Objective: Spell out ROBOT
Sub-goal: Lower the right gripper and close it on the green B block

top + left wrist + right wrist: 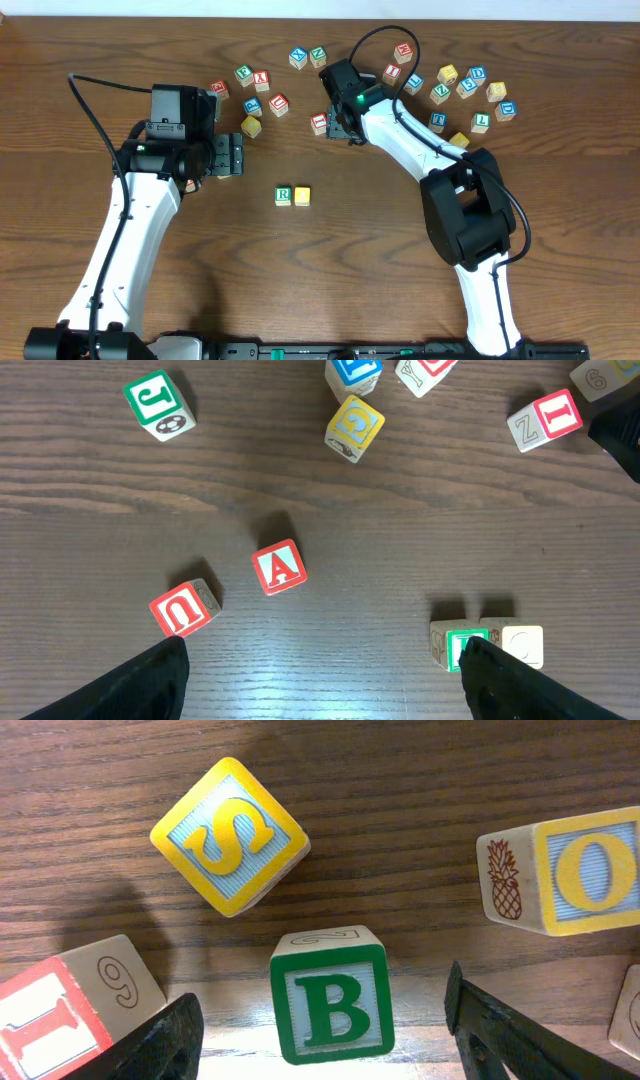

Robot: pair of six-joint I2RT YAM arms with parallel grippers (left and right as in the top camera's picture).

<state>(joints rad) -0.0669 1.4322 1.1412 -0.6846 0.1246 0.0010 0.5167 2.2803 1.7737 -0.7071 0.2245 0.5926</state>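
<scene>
Between the spread right jaws, B block (330, 998); left jaws spread too, R block (450, 646) half hidden behind one.

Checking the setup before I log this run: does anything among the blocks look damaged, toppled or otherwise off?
Nothing stands out. The R block and yellow block sit side by side, squarely aligned. The loose blocks lie at mixed angles, like the S block turned diagonally, but none looks damaged or stacked.

I block (50, 1015) close beside B block (330, 1005)
</scene>
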